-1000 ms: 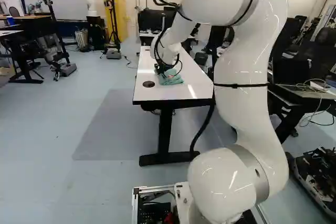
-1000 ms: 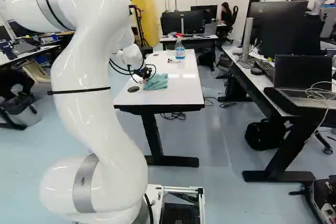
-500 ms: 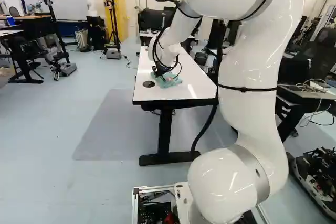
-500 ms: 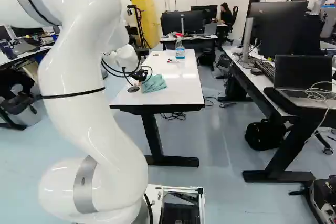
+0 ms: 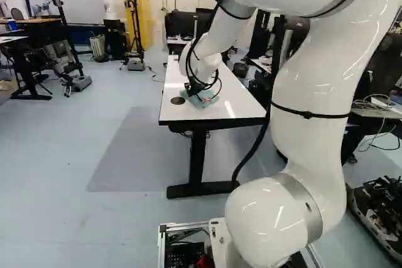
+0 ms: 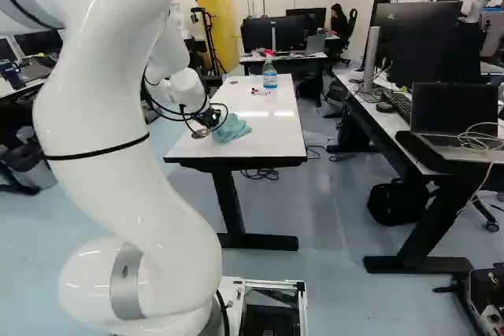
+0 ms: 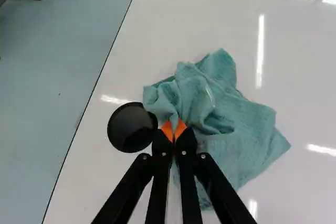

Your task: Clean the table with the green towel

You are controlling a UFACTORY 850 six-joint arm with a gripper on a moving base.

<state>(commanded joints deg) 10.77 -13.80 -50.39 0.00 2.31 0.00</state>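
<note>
Crumpled towel (image 7: 226, 114) slid nearer the base, fingers (image 6: 211, 119) pinching it.

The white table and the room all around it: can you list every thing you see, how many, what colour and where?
Towel: one, blue-green, crumpled on the table
Table: one, white top, ahead of the base
Disc: one, black, beside the towel
Spray bottle: one, clear and blue, red-and-white top, table's far half
Small bits: a few, some red, near the bottle
Cabinet: one, yellow, far wall
Whiteboard: one, white, far left, left base view
Monitors: several, black, on desks
Laptop: one, open, black screen, right desk, right base view
Bag: one, black, under that desk
Arm: one, white, reaching over the table
Jaws: one pair, black, orange pads, shut on the towel
</note>
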